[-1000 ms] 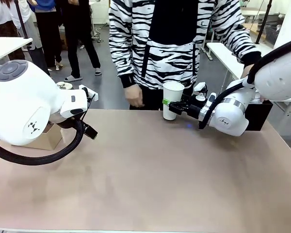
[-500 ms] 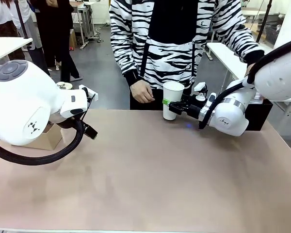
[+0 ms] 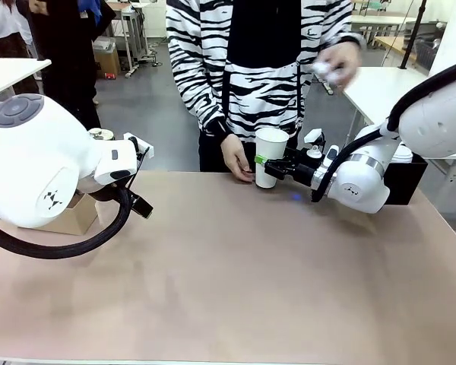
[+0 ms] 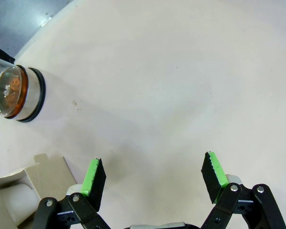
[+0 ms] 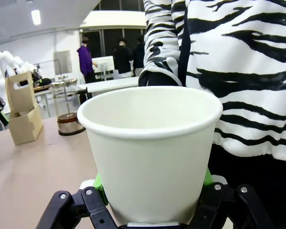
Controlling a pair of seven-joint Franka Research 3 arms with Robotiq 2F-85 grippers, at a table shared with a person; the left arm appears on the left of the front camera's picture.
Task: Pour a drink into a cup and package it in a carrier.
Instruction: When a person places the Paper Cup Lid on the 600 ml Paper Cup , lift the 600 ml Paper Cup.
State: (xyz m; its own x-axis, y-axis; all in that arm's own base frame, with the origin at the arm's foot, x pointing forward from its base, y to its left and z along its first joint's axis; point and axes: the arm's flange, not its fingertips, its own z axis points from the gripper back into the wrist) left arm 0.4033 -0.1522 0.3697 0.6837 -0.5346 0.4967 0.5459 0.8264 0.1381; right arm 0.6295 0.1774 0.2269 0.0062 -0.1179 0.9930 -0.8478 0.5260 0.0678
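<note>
2 arms at a tan table point(image 3: 228, 289), with a person in a striped top across it.

Front view: right gripper point(image 3: 267, 162) comes in from the right and is clamped on the cup point(image 3: 271, 146) about mid-height, 1 finger on either side. Cup is upright with no lid, at the far edge of the table in front of the person. Cannot tell whether its base rests on the table or sits just clear of it. Person's lower hand point(image 3: 235, 157) is just beside the cup, on its left in the picture; contact cannot be told. Raised hand point(image 3: 336, 65) is at about chest height, blurred, with something white in it. Black box point(image 3: 412, 179) stands behind the right arm. Left arm bulks at the left side, and the carrier point(image 3: 77, 217) is partly hidden behind it.

Left wrist view: left gripper point(image 4: 154, 172) is spread wide, green pads point(image 4: 93, 175) well apart, nothing between them, bare table beneath. Glass pitcher point(image 4: 18, 93) is at upper left, seen from above, with the amber-brown drink point(image 4: 8, 87) inside. Corner of the carrier is at lower left; a pale rounded shape sits in its slot, too cropped to identify.

Right wrist view: cup is close up, wedged between the 2 pads, rim open, white inside, bottom not visible. Carrier and pitcher stand near each other on the table at far left, well apart from the cup.
</note>
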